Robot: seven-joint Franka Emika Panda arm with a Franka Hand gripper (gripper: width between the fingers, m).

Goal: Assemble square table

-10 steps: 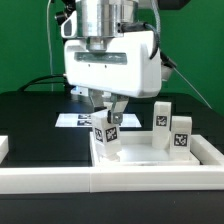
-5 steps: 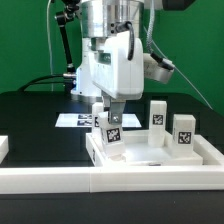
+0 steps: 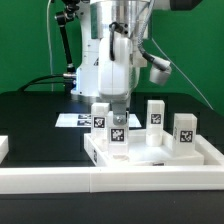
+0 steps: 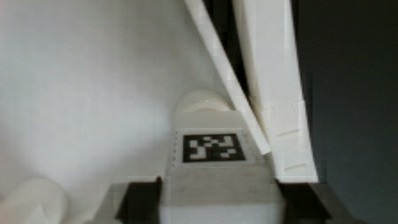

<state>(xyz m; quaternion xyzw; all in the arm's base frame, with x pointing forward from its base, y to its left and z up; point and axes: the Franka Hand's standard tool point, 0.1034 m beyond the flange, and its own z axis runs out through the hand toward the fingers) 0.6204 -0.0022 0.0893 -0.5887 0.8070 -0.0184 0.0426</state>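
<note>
The square table's white top (image 3: 160,157) lies rim up near the front, and three white tagged legs stand upright on it: one at the back left (image 3: 99,117), one at the back (image 3: 155,114), one at the right (image 3: 181,133). My gripper (image 3: 118,113) hangs over the top's left part, shut on another tagged leg (image 3: 118,132), which stands upright with its lower end at the top's surface. In the wrist view this leg (image 4: 215,148) sits between my dark fingers (image 4: 139,200), close beside the top's raised rim (image 4: 267,80).
A long white border rail (image 3: 110,182) runs along the front edge. The marker board (image 3: 72,120) lies flat on the black table behind the top. A white block (image 3: 3,148) shows at the exterior view's left edge. A green wall stands behind.
The hand has turned about its vertical axis from broadside to edge-on, twisting the held leg, and has shifted slightly toward the exterior view's right. The grip is unchanged.
</note>
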